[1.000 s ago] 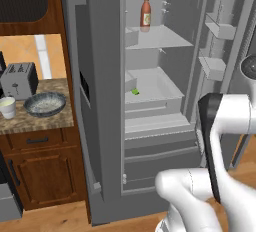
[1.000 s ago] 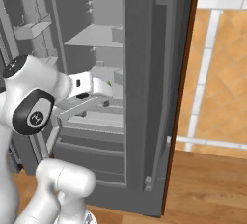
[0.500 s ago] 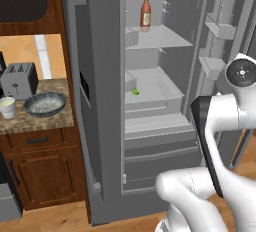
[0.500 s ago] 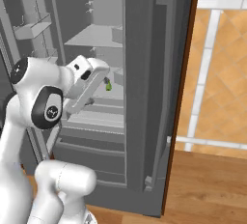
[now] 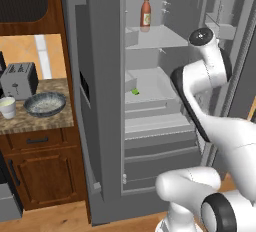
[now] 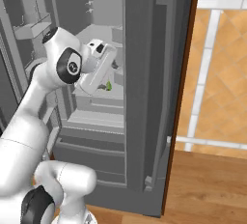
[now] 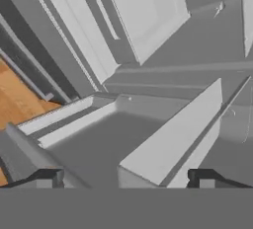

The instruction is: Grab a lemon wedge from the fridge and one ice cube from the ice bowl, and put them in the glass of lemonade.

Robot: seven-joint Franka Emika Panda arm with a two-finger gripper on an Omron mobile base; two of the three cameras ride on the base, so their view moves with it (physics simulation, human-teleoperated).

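Standing open with both upper doors swung wide, the fridge (image 5: 100, 101) is showing its grey shelves and two shut drawers below. The wedge (image 5: 135, 92) is lying on the middle shelf, toward its left front corner, with nothing touching it; from the right base view it (image 6: 109, 86) is peeking out just beside the arm's white forearm. A bottle (image 5: 145, 13) is standing upright on the top shelf, well above the wedge. The arm is reaching into the right half of the fridge, its elbow bending in front of the shelves. The gripper (image 7: 126, 176) is pointing at pale shelf panels and a tray, its fingertips (image 7: 49, 176) standing wide apart with nothing between them. Off to the left, on the stone counter (image 5: 45, 120), the bowl (image 5: 45, 104) is sitting with the glass (image 5: 7, 107) just to its left and a toaster (image 5: 19, 80) behind them, against the wall
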